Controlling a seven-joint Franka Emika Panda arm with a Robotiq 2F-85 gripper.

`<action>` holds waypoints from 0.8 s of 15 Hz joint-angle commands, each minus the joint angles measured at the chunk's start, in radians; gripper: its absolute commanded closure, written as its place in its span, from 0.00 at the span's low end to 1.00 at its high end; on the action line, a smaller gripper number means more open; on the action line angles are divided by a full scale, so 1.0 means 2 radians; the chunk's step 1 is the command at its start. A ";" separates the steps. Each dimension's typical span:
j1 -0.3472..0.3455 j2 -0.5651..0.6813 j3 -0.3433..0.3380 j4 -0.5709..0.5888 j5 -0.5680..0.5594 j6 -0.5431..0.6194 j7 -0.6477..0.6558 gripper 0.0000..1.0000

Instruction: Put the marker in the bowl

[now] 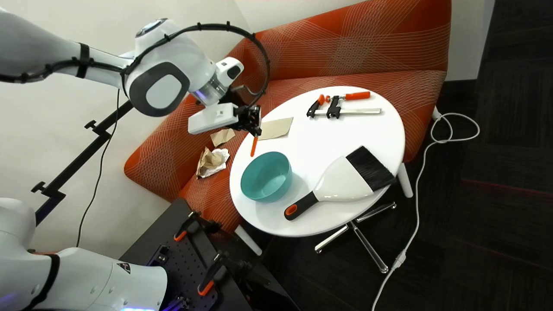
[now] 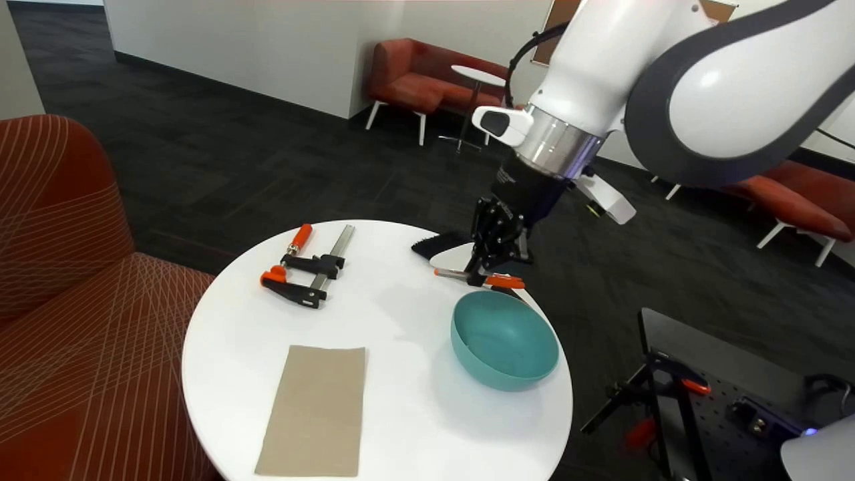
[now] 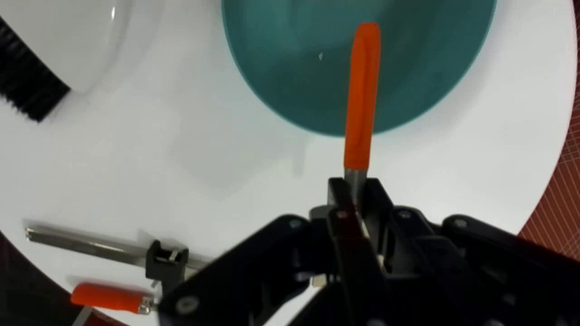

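The marker has an orange cap and a grey barrel. My gripper [image 3: 355, 192] is shut on its barrel, and the orange cap [image 3: 362, 99] sticks out past the fingertips. In the wrist view the cap overlaps the teal bowl [image 3: 290, 68]. In an exterior view the marker [image 2: 505, 281] lies nearly level in the gripper [image 2: 477, 272], above the table, behind the bowl [image 2: 494, 371]. In an exterior view the cap [image 1: 254, 147] points down from the gripper [image 1: 257, 129], just beyond the bowl's rim [image 1: 266, 177]. The barrel's middle is hidden between the fingers.
A white brush with black bristles [image 1: 341, 181] lies beside the bowl on the round white table [image 1: 311, 138]. A clamp with orange handles [image 2: 320, 267] and a sheet of brown paper [image 2: 314, 407] also lie there. An orange sofa [image 1: 367, 39] borders the table.
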 commanded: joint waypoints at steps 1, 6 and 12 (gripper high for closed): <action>-0.009 -0.007 -0.012 -0.060 0.034 0.065 0.003 0.97; -0.039 0.023 0.006 -0.090 0.077 0.110 -0.005 0.97; -0.050 0.041 0.019 -0.093 0.103 0.133 -0.013 0.48</action>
